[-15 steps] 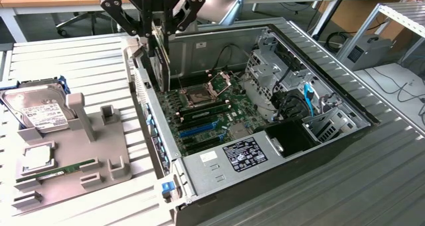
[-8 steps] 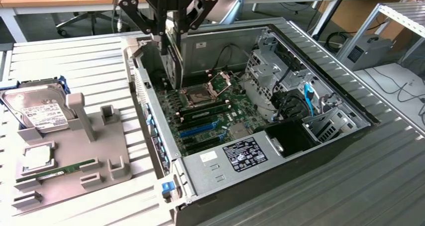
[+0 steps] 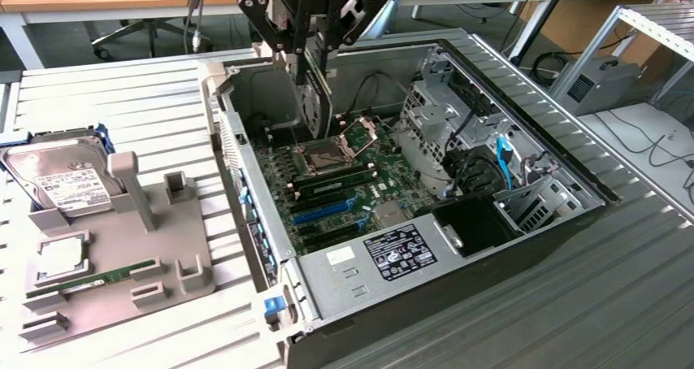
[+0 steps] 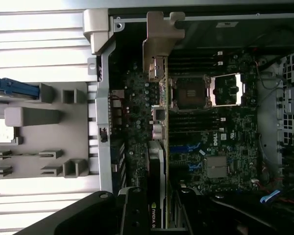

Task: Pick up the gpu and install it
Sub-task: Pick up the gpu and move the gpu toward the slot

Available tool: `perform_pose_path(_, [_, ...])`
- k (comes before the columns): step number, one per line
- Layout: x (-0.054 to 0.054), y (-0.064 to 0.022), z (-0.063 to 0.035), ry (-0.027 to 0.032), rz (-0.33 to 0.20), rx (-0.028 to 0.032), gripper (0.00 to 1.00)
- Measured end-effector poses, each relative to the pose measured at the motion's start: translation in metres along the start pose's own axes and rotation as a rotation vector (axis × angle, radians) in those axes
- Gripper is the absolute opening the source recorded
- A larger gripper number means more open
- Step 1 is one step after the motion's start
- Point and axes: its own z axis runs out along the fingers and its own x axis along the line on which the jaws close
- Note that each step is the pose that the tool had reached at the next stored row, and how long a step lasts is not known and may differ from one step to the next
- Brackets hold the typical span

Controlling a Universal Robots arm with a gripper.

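Exterior view: the black linkage gripper (image 3: 311,54) hangs over the rear part of the open silver-and-black computer case (image 3: 325,275). The case lies on its side on the ribbed grey metal worktop (image 3: 607,304).

Grip state: the fingers (image 4: 134,211) are closed part-way and clamp both faces of the gpu (image 3: 317,101). The gpu is a thin flat expansion card with a black cooler face, a green circuit board and a silver metal end bracket (image 4: 162,39).

Position of the gpu:
- It is held on edge with its long axis roughly horizontal and the bracket end toward the far side wall of the case.
- It sits within the outline of the case, above the green motherboard (image 3: 341,194).
- Whether the bracket end touches anything inside the case cannot be told.

Wrist view: the gpu appears edge-on, running from the fingers toward the far side wall of the case. Its edge passes just beside the square metal processor socket (image 4: 191,92), between the socket and the case wall that carries the ports. The blue expansion slot (image 4: 183,148) lies near the card edge, on the socket side.

Outside the case, on the exterior view's left, stands a grey moulded parts fixture (image 3: 141,247). It carries:
- a silver hard drive with a white label (image 3: 65,182);
- a square silver processor (image 3: 63,255);
- a narrow green memory stick (image 3: 93,278).

All three lie well apart from the case and the gripper.
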Motion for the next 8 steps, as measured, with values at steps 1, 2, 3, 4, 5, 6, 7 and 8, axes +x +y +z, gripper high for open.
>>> perform_pose_path(1, [-0.003,0.0001,0.0001,0.0,0.0,0.0,0.27])
perform_pose_path(2, [-0.005,0.0002,0.0001,0.0,0.0,0.0,0.27])
perform_pose_path(3, [-0.008,0.0003,0.0002,0.0,0.0,0.0,0.27])
perform_pose_path(4, [-0.01,0.0005,0.0002,0.0,0.0,0.0,0.27])
perform_pose_path(5, [-0.016,0.0007,0.0004,0.0,0.0,0.0,0.27])
perform_pose_path(6, [-0.02,0.0009,0.0004,0.0,0.0,0.0001,0.27])
perform_pose_path(7, [-0.023,0.001,0.0005,0.0,0.0,0.0001,0.27])
perform_pose_path(8, [-0.025,0.0011,0.0006,0.0,0.0,0.0,0.27])
